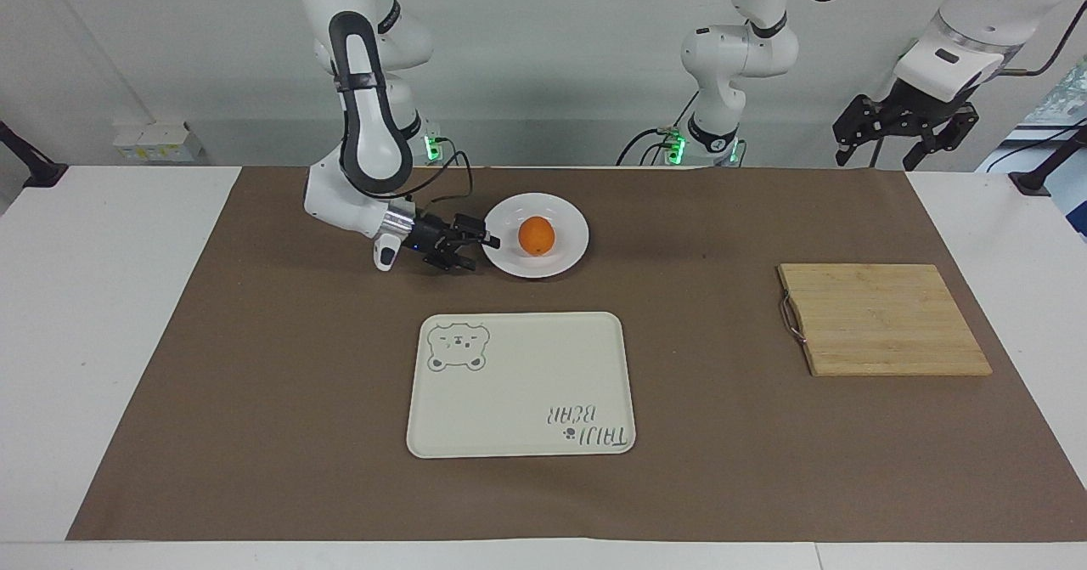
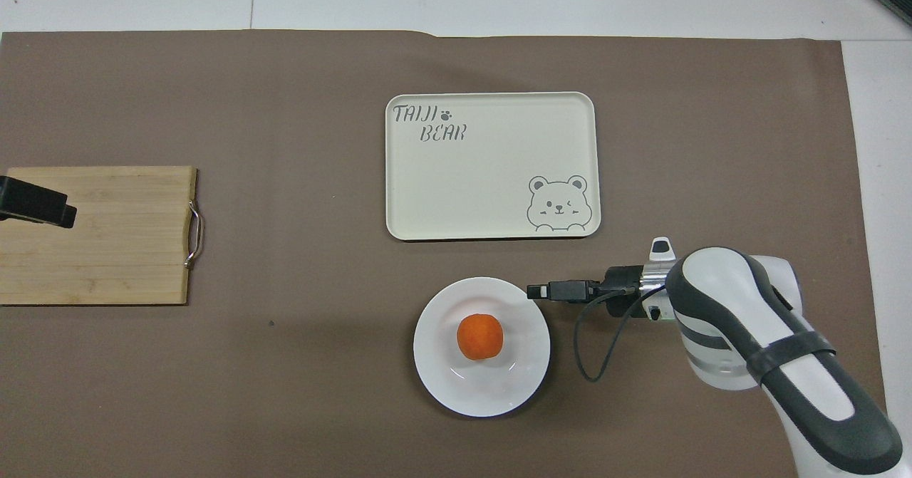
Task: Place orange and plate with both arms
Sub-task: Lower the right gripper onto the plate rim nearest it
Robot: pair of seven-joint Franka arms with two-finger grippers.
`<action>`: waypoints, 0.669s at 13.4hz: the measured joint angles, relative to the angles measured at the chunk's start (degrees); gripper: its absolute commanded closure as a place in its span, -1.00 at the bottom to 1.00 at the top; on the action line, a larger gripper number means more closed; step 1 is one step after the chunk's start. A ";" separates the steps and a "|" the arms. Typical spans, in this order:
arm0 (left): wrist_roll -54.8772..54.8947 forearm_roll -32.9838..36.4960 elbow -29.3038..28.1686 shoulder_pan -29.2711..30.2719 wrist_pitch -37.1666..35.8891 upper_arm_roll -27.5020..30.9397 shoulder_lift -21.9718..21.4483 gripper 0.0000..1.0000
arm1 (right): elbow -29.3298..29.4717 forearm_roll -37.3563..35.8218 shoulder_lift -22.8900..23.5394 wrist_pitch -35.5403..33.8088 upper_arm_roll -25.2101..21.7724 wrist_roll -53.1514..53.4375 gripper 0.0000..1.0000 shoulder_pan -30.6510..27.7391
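Note:
The orange [image 1: 537, 235] [image 2: 479, 336] lies in the middle of the white plate [image 1: 569, 256] [image 2: 442, 385], which rests on the brown mat near the robots. My right gripper [image 1: 480, 251] [image 2: 534, 291] lies low and tilted downward beside the plate, toward the right arm's end of the table. It is open, and its fingertips are at the plate's rim, with one finger over the rim. My left gripper [image 1: 892, 158] [image 2: 39, 207] waits high over the wooden cutting board, open and holding nothing.
A cream rectangular tray [image 1: 518, 400] [image 2: 491, 172] with a bear print lies on the mat, farther from the robots than the plate. The wooden cutting board [image 1: 883, 319] [image 2: 114, 236] with a metal handle sits toward the left arm's end.

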 measured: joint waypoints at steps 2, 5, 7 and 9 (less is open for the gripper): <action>0.00 0.00 0.00 0.00 0.00 -0.01 0.00 -1.00 | 0.00 0.00 0.00 0.00 0.00 0.00 -1.00 0.00; 0.00 0.00 0.00 0.00 0.00 -0.01 0.00 -1.00 | -0.03 0.00 0.02 0.00 0.00 0.00 -1.00 0.00; 0.00 0.00 0.00 0.02 -0.03 -0.01 0.00 -1.00 | -0.18 0.00 0.19 0.00 -0.01 -0.05 -1.00 0.00; -0.03 0.00 0.00 0.02 -0.03 -0.02 0.00 -1.00 | -0.54 0.00 0.22 0.00 0.00 -0.05 -1.00 0.00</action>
